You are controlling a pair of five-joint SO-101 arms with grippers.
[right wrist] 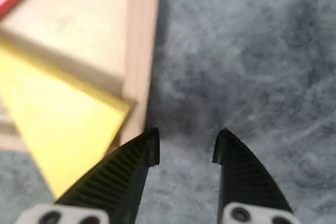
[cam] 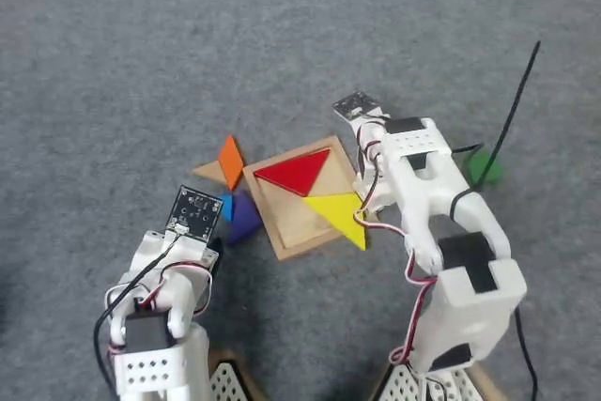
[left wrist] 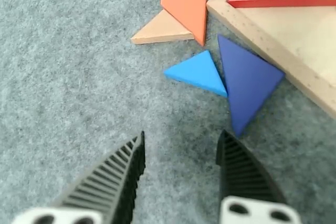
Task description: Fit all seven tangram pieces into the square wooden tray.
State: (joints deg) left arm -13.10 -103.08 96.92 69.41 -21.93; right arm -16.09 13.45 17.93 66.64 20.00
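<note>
The square wooden tray (cam: 287, 218) lies mid-table with a red triangle (cam: 296, 174) inside. A yellow triangle (cam: 340, 213) rests tilted across the tray's right rim (right wrist: 139, 51), partly hanging out. Left of the tray lie an orange parallelogram (cam: 230, 161), a tan triangle (cam: 208, 172), a light blue triangle (left wrist: 197, 71) and a dark blue triangle (left wrist: 244, 82). A green piece (cam: 484, 168) sits far right. My left gripper (left wrist: 181, 137) hangs open just short of the two blue triangles. My right gripper (right wrist: 187, 142) is open over carpet beside the tray rim, one finger (right wrist: 131, 166) by the yellow triangle (right wrist: 58, 124).
Grey carpet covers the whole table. A black cable (cam: 512, 110) runs up behind the right arm near the green piece. Both arm bases stand at the near edge. Open carpet stretches to the far side and left.
</note>
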